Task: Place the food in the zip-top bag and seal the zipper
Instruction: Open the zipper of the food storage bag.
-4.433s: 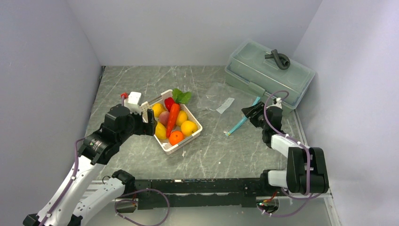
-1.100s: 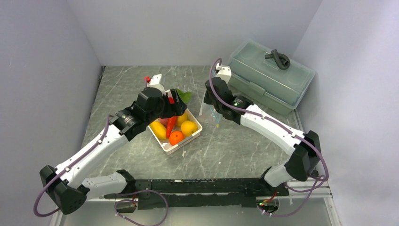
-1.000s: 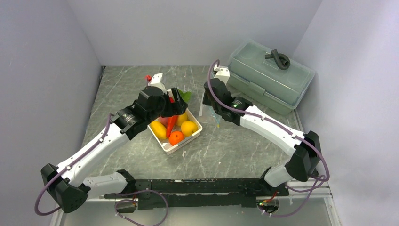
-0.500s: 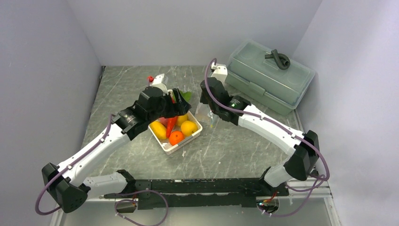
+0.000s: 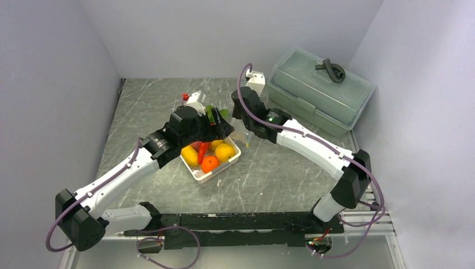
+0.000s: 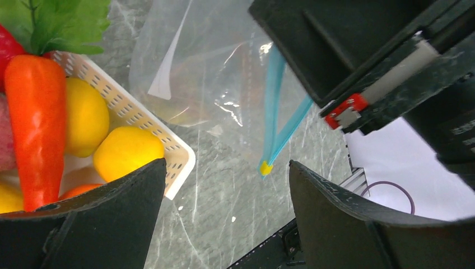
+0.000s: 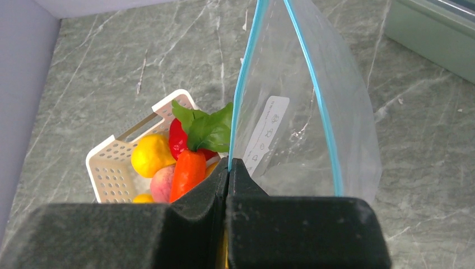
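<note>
The bench (image 5: 168,101) carries the white basket (image 5: 197,176), with all the food (image 5: 224,151) inside it. Just to its right, the clear bag (image 7: 302,129) hangs from the right hand (image 7: 228,168), which is pressed together on one lip of the teal zipper (image 7: 322,106), the two lips parted. The left hand (image 6: 227,168), spread and empty, hovers over the basket corner beside the bag. It is the nearer hand to the carrot (image 6: 36,123), whose leaf end points toward the back of the bench

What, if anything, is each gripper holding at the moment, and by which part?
The right gripper is shut on the zip-top bag, pinching its teal zipper strip; the left gripper is open, holding nothing.
</note>
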Motion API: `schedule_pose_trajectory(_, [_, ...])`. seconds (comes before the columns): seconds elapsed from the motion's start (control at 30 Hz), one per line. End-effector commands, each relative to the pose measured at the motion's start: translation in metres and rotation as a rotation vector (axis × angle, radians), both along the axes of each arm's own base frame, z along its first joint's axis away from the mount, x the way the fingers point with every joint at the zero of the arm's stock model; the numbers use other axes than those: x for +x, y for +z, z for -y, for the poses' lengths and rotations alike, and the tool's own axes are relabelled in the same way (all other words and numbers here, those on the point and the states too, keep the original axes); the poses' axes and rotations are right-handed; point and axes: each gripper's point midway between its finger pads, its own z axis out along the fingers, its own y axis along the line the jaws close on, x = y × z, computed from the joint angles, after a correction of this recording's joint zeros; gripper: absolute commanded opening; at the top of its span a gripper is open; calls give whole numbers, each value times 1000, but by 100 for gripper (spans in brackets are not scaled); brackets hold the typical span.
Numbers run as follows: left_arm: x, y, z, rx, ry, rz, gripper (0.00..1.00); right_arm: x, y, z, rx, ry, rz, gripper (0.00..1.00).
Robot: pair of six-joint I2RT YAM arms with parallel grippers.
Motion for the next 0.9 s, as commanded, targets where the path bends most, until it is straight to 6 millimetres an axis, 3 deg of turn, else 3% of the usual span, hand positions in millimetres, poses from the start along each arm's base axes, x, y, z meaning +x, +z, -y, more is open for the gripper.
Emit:
schedule_pose_trajectory(0.0, [6,15,17,-70,-37,43,85,3,16,-8,40,0,18,0])
schedule_pose_trajectory(0.87, [34,-11,44,-59,29,91,90,0,6,-17,36,38,-12,0])
